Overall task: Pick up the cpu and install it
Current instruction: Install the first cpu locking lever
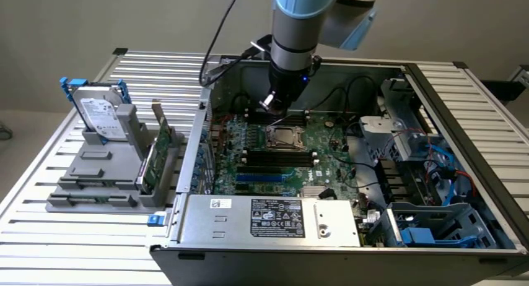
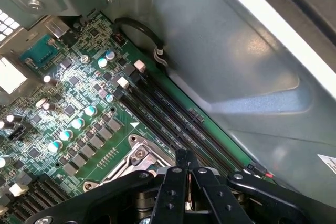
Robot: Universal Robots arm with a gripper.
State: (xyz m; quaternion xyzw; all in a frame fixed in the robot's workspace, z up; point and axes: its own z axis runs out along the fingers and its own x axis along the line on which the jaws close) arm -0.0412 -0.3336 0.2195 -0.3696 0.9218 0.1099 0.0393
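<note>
The fingers [image 2: 170, 192] are closed on nothing. They hang inside the case [image 1: 331, 261], just over the socket's [image 1: 285, 137] far edge.

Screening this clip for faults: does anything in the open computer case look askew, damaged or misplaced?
Nothing stands out. The shut fingers hang near the socket on the motherboard inside the case; nothing looks loose, bent or spilled.

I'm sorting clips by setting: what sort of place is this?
Probably a lab bench for computer assembly: an open grey metal computer case with its green motherboard exposed lies on a slatted aluminium table, beside a silver hard drive.
</note>
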